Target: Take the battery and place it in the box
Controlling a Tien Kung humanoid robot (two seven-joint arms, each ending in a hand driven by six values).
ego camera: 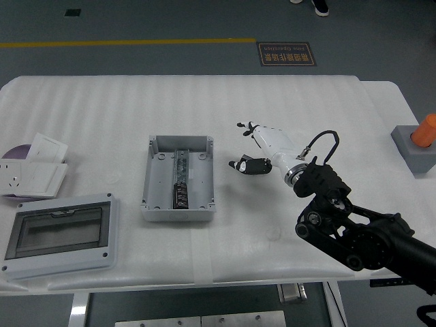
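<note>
Right hand over the bench, just right of the grey box, fingers spread, holding nothing. Battery lies inside the box, a dark piece along its middle rail toward the near end. Lid with clear window sits at the near left.

Grey box, white robot hand (black fingertips), white table.
</note>
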